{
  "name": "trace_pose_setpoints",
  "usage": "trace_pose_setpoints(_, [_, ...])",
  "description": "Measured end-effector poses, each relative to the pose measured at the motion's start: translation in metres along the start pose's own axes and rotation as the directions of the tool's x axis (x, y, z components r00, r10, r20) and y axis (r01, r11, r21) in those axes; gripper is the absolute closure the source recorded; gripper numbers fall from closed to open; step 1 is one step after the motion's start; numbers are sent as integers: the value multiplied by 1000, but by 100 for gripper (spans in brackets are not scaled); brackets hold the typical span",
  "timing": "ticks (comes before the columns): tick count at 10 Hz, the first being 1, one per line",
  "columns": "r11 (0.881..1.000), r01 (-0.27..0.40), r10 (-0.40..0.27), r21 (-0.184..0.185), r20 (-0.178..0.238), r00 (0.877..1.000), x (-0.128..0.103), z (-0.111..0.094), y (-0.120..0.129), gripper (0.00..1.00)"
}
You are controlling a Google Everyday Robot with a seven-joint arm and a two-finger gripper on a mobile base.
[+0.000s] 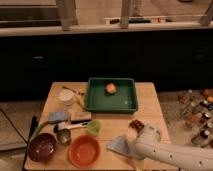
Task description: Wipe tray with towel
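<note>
The dark green tray (93,104) sits at the table's far middle with a small orange fruit (110,88) inside it. The pale blue-grey towel (118,144) lies flat near the front edge, to the right of the orange bowl (84,150). My white arm comes in from the lower right. Its gripper (131,155) hangs at the towel's near right corner and stands open with nothing seen held. The towel's right edge is hidden behind the arm.
On the left half lie a dark purple bowl (41,146), a blue sponge (58,116), a white cup (66,96), a metal cup (63,136), a green cup (93,127) and a brush (80,116). A reddish-brown item (136,125) sits beside my arm. Bottles (197,115) crowd the right side.
</note>
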Motion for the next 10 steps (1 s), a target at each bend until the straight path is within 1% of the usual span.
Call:
trace_pose_setpoints(1, [1000, 0, 0, 0, 0, 1000, 0, 0, 0, 23])
trace_pose_setpoints(3, [1000, 0, 0, 0, 0, 1000, 0, 0, 0, 37])
trace_pose_setpoints(4, [1000, 0, 0, 1, 0, 1000, 0, 0, 0, 43])
trace_pose_setpoints(5, [1000, 0, 0, 1, 1, 1000, 0, -1, -1, 37])
trace_pose_setpoints(6, [1000, 1, -1, 2, 1, 1000, -1, -3, -1, 27])
trace_pose_setpoints(7, [1000, 2, -2, 1, 1, 1000, -1, -4, -1, 21])
trace_pose_setpoints(10, [1000, 1, -1, 0, 1, 1000, -1, -6, -1, 20])
